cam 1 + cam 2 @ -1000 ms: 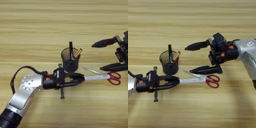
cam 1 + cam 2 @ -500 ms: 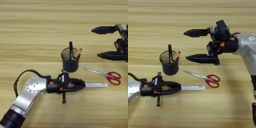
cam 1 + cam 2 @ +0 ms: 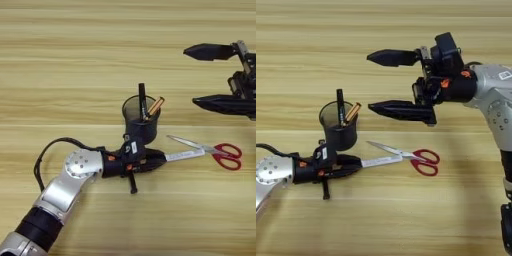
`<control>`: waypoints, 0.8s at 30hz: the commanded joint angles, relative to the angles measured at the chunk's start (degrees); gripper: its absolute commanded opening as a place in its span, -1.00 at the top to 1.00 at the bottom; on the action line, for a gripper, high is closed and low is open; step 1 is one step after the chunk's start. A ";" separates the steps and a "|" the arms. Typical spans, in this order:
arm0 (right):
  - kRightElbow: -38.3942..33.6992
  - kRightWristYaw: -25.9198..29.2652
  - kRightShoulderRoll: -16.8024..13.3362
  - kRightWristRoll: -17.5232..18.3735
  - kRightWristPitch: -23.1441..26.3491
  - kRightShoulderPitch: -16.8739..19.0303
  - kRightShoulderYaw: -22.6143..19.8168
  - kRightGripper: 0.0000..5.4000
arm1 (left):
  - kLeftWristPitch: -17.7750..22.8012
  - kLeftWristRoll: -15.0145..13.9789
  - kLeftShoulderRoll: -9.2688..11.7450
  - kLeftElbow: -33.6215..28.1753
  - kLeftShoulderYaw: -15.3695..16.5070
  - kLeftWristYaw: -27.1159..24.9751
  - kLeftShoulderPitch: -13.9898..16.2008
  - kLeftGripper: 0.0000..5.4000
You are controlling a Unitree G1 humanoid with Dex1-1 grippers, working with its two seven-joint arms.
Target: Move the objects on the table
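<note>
Right eye view: the left gripper [image 3: 356, 162] pinches one end of the marker [image 3: 381, 161], whose long axis runs rightward along the tabletop [image 3: 316, 40] until its far tip touches the scissors [image 3: 408, 155]. The pen cup [image 3: 338, 127] stands just behind that gripper. The right gripper [image 3: 372, 81], fingers spread wide, hovers behind the scissors, pointing left, and is probably the farther arm from them.
</note>
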 commanded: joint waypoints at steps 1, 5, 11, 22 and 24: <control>-0.97 -0.66 0.13 0.44 -0.09 -1.31 -0.68 -1.00 | 0.29 1.69 0.65 0.70 -1.25 -0.79 0.01 0.77; -1.07 -0.97 0.15 0.31 -0.24 -1.24 -0.68 -1.00 | -0.96 1.70 1.70 -0.02 -2.30 -2.65 0.73 0.77; -1.06 -0.96 0.08 -0.03 -0.58 -0.94 -0.61 -1.00 | -1.95 1.42 2.49 -1.09 -2.85 -4.25 1.49 0.55; -0.68 -1.12 0.19 -0.39 -1.30 -0.52 -0.59 -1.00 | -2.68 0.89 1.99 -1.20 -1.64 -2.87 0.99 0.20; -0.63 -1.16 0.21 -0.43 -1.49 -0.40 -0.56 -1.00 | -3.04 0.65 1.62 -1.26 -1.21 -2.43 0.90 0.13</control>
